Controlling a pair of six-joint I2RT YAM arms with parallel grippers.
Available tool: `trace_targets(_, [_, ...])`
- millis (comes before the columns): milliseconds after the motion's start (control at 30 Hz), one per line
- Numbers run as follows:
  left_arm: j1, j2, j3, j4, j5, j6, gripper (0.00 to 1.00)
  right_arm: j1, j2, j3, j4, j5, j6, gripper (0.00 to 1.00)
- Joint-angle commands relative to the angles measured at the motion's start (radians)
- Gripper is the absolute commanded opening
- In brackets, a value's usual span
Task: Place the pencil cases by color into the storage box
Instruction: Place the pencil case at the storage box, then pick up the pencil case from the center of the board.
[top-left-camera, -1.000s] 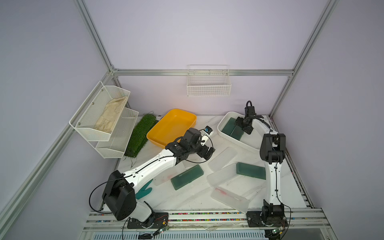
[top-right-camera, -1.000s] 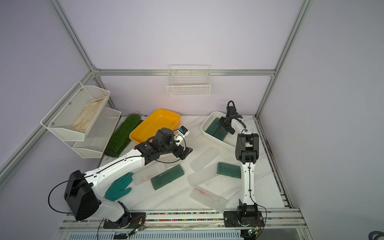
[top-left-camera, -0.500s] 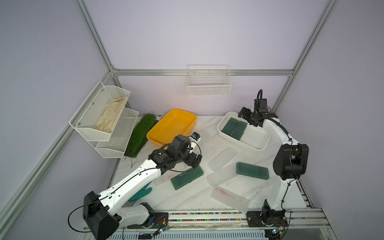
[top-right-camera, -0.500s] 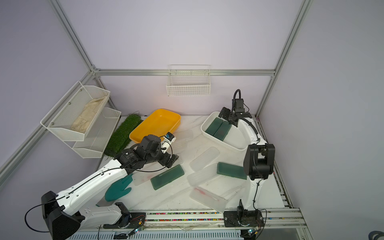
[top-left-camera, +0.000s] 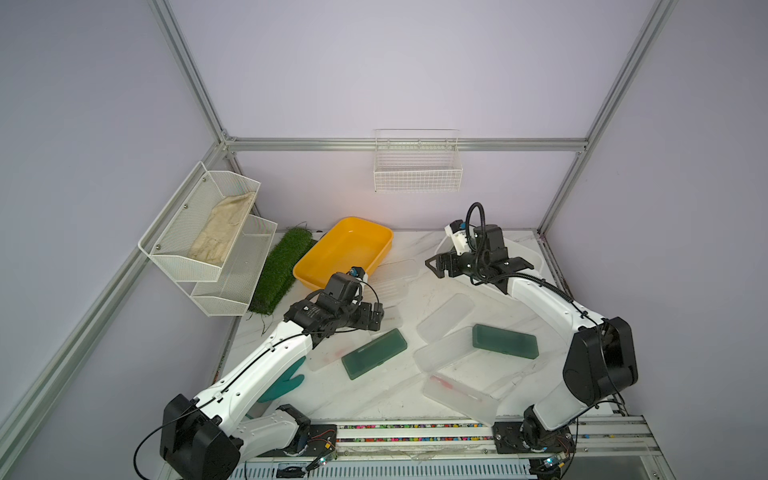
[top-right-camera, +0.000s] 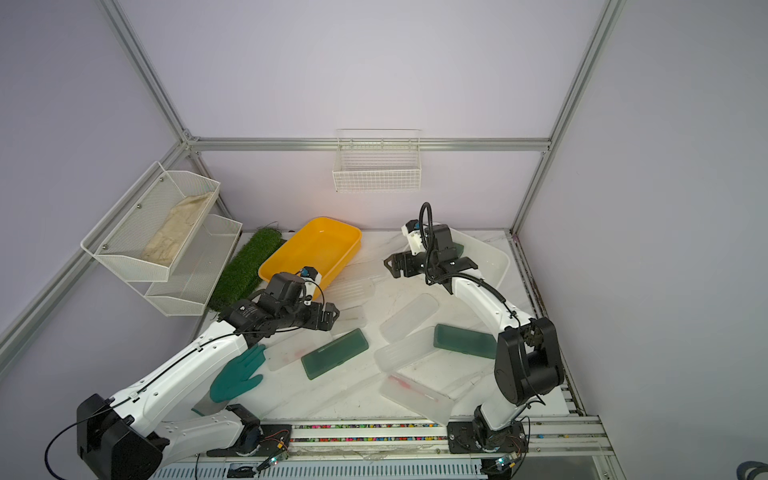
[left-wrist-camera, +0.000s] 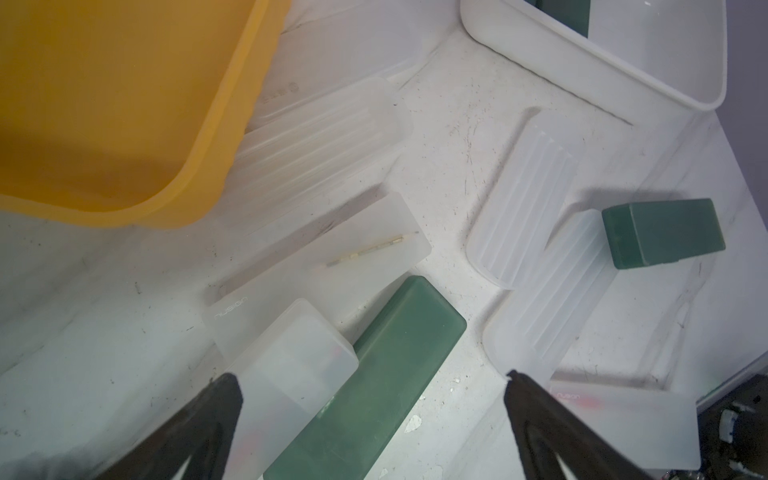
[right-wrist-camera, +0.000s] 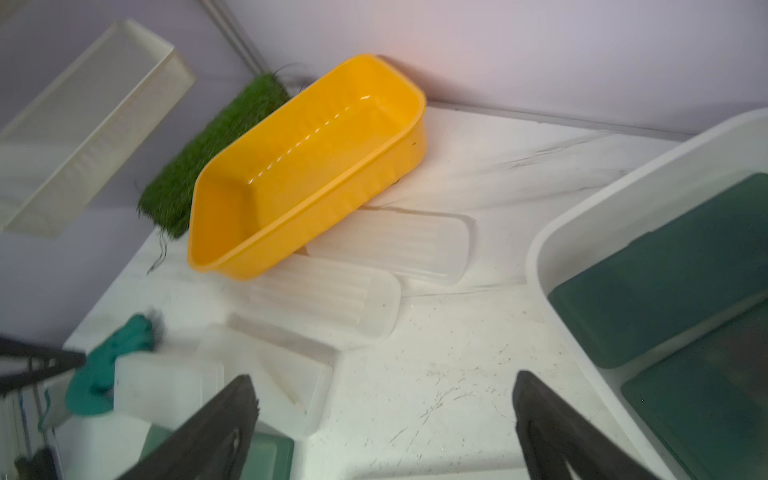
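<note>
Two dark green pencil cases lie on the table in both top views, one at the middle (top-left-camera: 374, 353) and one nearer the right arm (top-left-camera: 505, 341). Several frosted clear pencil cases (top-left-camera: 445, 316) are scattered around them. The white storage box (right-wrist-camera: 552, 257) at the back right holds two green cases (right-wrist-camera: 665, 282). My left gripper (left-wrist-camera: 372, 382) hangs open well above the far end of the middle green case (left-wrist-camera: 386, 374). My right gripper (right-wrist-camera: 384, 384) is open and empty over bare table beside the storage box (top-right-camera: 494, 257).
A yellow tub (top-left-camera: 345, 251) stands at the back, with clear cases (right-wrist-camera: 386, 245) against its front. A teal glove (top-right-camera: 237, 374) lies under the left arm. A grass mat (top-left-camera: 282, 270) and wire shelves (top-left-camera: 208, 232) line the left wall; a wire basket (top-left-camera: 417, 166) hangs behind.
My right gripper has left the storage box and swung left, over the table. My left gripper has swung left and a little to the front. Both stayed open.
</note>
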Motion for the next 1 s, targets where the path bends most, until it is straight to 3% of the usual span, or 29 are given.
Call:
trace_targets(0, [0.04,-0.055,-0.03,-0.005,0.024,-0.191,1.0,0.056,-0.101,-0.088,0.105,-0.203,-0.258,0.97])
trace_targets(67, [0.055,-0.075,-0.041,-0.006,0.026,-0.26,1.0,0.098,-0.144,-0.153,0.139,-0.238,-0.344,0.97])
trace_targets(200, [0.067,-0.089,-0.057,-0.025,0.0,-0.372,1.0,0.204,-0.167,-0.202,0.136,-0.194,-0.436,0.97])
trace_targets(433, [0.085,-0.062,-0.057,-0.12,-0.025,-0.481,1.0,0.423,-0.068,-0.189,0.036,0.011,-0.588,0.97])
trace_targets(700, [0.187,-0.068,-0.088,-0.189,0.031,-0.576,1.0,0.535,-0.032,-0.23,0.083,0.116,-0.656,0.97])
trace_targets(967, [0.267,-0.008,-0.044,-0.273,0.073,-0.616,1.0,0.587,0.03,-0.233,0.086,0.123,-0.739,0.97])
